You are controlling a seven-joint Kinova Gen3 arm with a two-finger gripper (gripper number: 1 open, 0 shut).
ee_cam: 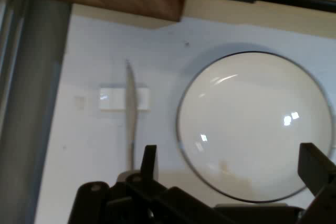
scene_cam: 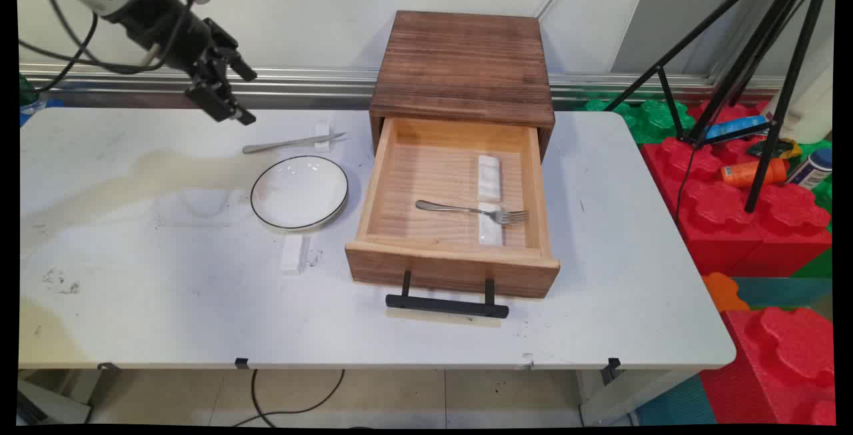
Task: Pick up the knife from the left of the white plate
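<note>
Open, empty pincer [scene_cam: 247, 96] above half-hidden knife [ee_cam: 129, 109], plate [ee_cam: 255, 125] cut off.

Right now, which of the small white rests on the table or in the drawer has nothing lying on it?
Two are bare: the white block on the table near the white plate, and the farther white rest in the wooden drawer.

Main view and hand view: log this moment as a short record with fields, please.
gripper: open, raised above the table's far left, holding nothing
nearest: knife, its blade on a small white rest
plate: white, dark-rimmed, empty, in front of knife
drawer: pulled open
fork: inside drawer, across a white rest
</note>
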